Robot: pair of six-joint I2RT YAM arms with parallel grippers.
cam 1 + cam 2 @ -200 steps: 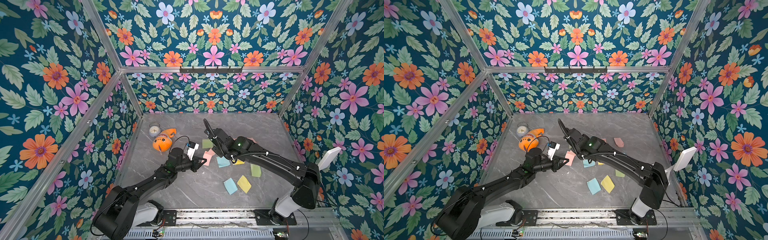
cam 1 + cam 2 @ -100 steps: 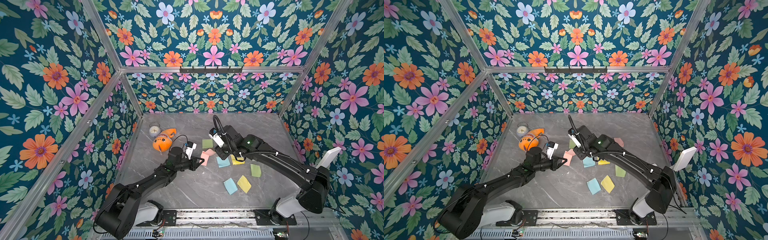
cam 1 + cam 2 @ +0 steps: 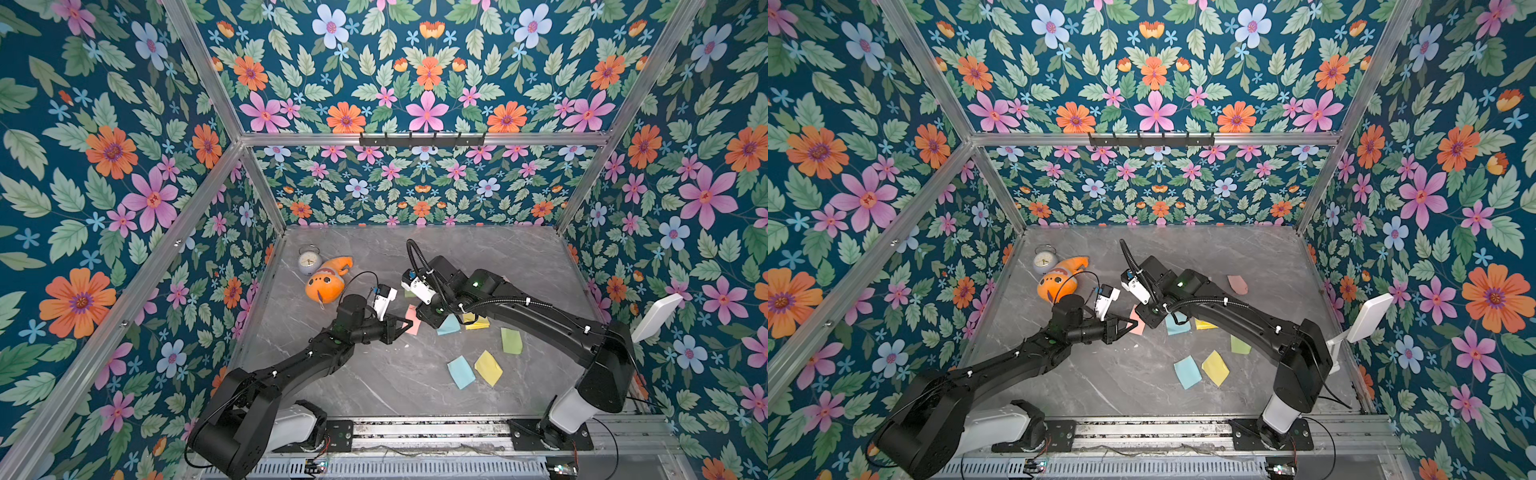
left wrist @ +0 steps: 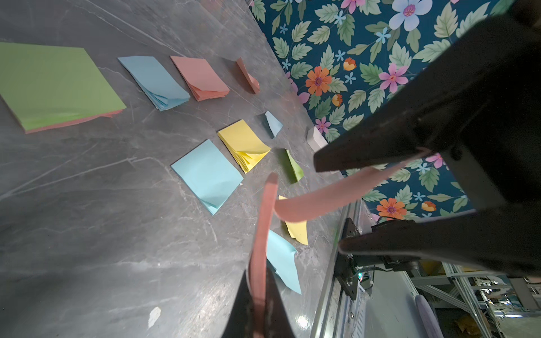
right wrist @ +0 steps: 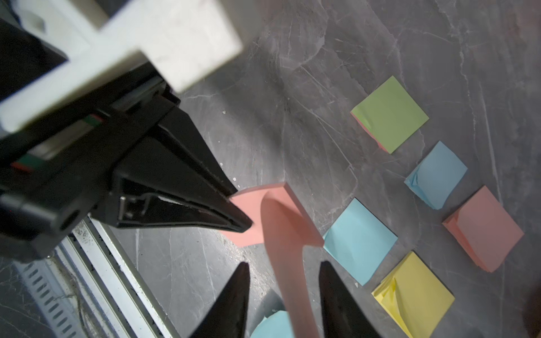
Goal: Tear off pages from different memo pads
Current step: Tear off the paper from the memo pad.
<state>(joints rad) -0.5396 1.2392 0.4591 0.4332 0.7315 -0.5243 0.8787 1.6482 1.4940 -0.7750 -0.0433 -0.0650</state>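
Observation:
My left gripper [image 3: 401, 326] [image 4: 259, 281] is shut on the edge of a pink memo pad [image 3: 412, 322] [image 5: 257, 204], held well above the table. One pink page [image 5: 281, 234] [image 4: 322, 199] curls up off that pad and runs between the fingers of my right gripper [image 5: 284, 269] [image 3: 1152, 318]. Those jaws stand apart on either side of the page. Green [image 5: 390, 114], blue [image 5: 436, 175], salmon [image 5: 484, 229], light blue [image 5: 360, 240] and yellow [image 5: 415, 292] memo pads lie on the table. Loose blue [image 3: 460, 371], yellow [image 3: 488, 368] and green [image 3: 511, 340] pages lie nearer the front.
An orange plush toy [image 3: 326, 284] and a small alarm clock [image 3: 309, 261] sit at the back left. A curled pink page [image 3: 1237, 284] lies behind the right arm. A white panel [image 3: 656, 316] stands by the right wall, and a metal rail [image 3: 415, 430] runs along the front.
My right gripper's jaws have parted from shut and its wrist has turned beside the pink pad. The left arm has stayed put, still gripping the pad.

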